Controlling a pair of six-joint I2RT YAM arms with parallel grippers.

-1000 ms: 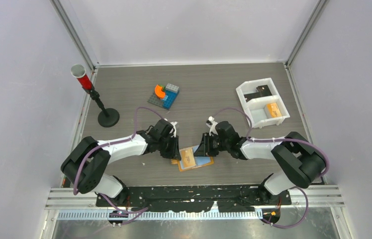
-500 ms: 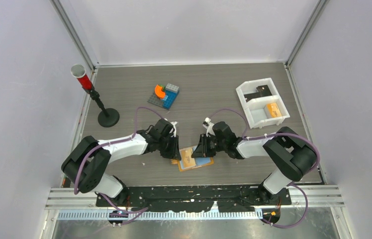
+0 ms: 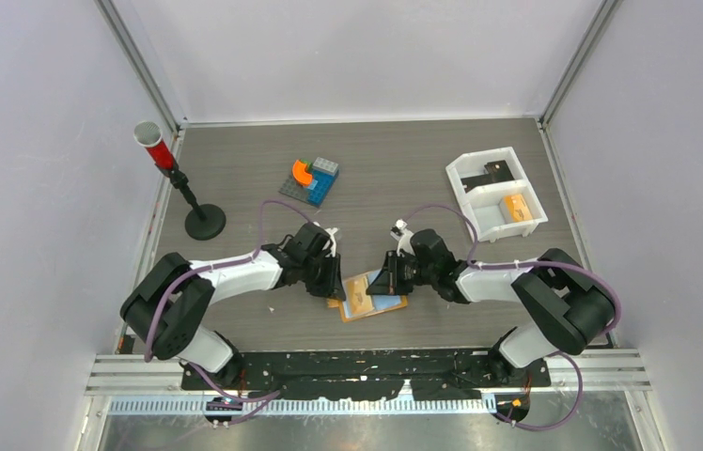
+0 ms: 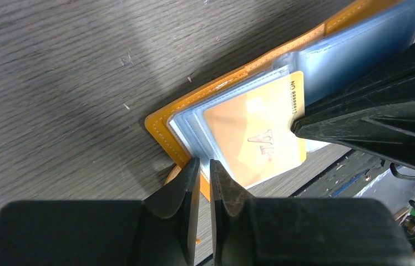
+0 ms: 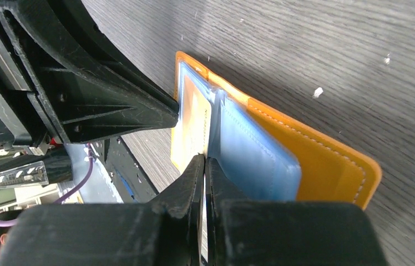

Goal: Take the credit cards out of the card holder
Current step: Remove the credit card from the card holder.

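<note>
One card holder (image 4: 161, 130), one orange card (image 4: 255, 138), perhaps four blue sleeves (image 4: 355, 55).

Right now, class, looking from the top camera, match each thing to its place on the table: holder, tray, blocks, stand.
Things:
1 holder
2 tray
3 blocks
4 stand

Places:
A far right
B near side, between left hand and right hand
C far left edge
D far side, just left of centre

Pairs: 1-B, 2-A, 3-D, 4-C
</note>
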